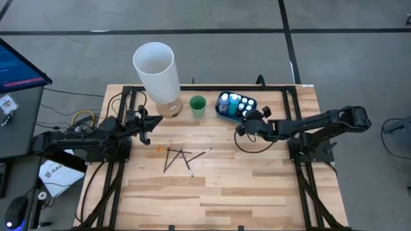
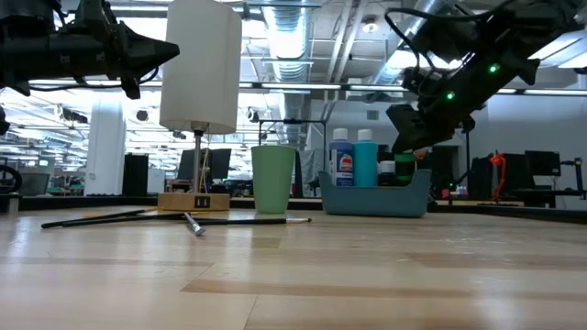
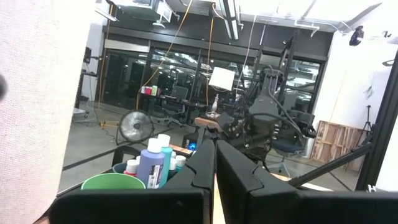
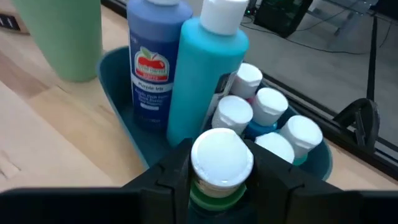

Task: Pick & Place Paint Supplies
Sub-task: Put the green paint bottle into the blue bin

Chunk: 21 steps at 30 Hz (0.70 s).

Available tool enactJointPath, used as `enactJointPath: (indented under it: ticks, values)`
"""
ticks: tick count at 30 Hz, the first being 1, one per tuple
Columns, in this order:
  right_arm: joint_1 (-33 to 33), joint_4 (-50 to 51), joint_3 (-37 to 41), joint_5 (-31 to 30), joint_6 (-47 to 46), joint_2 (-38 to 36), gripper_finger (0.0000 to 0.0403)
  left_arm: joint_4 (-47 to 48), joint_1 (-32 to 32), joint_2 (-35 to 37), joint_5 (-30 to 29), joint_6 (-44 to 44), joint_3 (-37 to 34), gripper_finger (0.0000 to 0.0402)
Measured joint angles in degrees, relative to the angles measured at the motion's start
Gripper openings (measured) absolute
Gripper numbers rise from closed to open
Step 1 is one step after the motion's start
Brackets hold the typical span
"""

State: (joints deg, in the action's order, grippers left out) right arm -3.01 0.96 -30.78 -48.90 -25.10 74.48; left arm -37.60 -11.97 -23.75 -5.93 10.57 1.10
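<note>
The right gripper had a white-capped green bottle between its 2 half-closed fingers, not yet held, upright in the near end of the blue tray. The brushes lay nearer the left gripper, which was closed and empty.

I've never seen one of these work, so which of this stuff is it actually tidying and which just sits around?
Job: paint bottles in the blue tray; green bottle between the right gripper's fingers, not yet held; brushes on the table.
Lying about: lamp, green cup.
</note>
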Motion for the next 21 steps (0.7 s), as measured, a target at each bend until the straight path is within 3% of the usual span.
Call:
enactJointPath:
  ticks: [9, 21]
  values:
    - [-3.2, -3.8, 0.0, 5.8, 0.0, 5.8, 0.0123, -0.1, 0.0, 0.0, 0.0, 0.0, 0.0, 0.0002]
    - [-3.8, -4.9, -0.1, 6.2, 0.3, 7.1, 0.0129, -0.2, 0.0, 0.0, 0.0, 0.0, 0.0, 0.0002]
